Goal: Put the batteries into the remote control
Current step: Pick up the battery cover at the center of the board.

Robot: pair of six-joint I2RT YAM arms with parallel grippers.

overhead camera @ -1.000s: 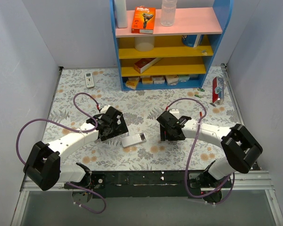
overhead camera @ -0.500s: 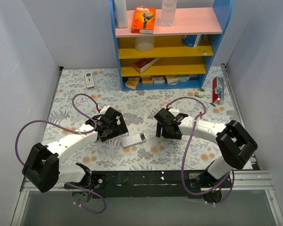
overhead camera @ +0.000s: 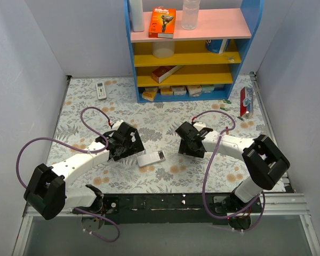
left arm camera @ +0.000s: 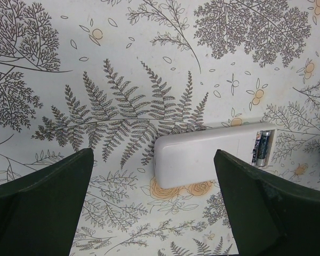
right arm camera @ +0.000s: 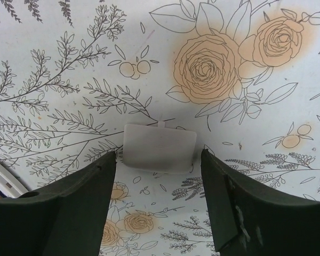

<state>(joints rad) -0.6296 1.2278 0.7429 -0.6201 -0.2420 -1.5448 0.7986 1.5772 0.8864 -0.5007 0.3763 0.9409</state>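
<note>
The remote control (left arm camera: 202, 160) lies near centre, 2 batteries (left arm camera: 261, 148) already in its open end; your left pincer (left arm camera: 152, 157) hangs over it, wide apart. Just farther right, your right pincer (right arm camera: 159, 154) has nudged left, jaws apart astride the loose cover (right arm camera: 159, 148): loading looks done, cover next.

White links (overhead camera: 77, 158), black joints (overhead camera: 45, 191), purple cables (overhead camera: 30, 143), dark wedge-shaped fingers (left arm camera: 37, 208).
</note>
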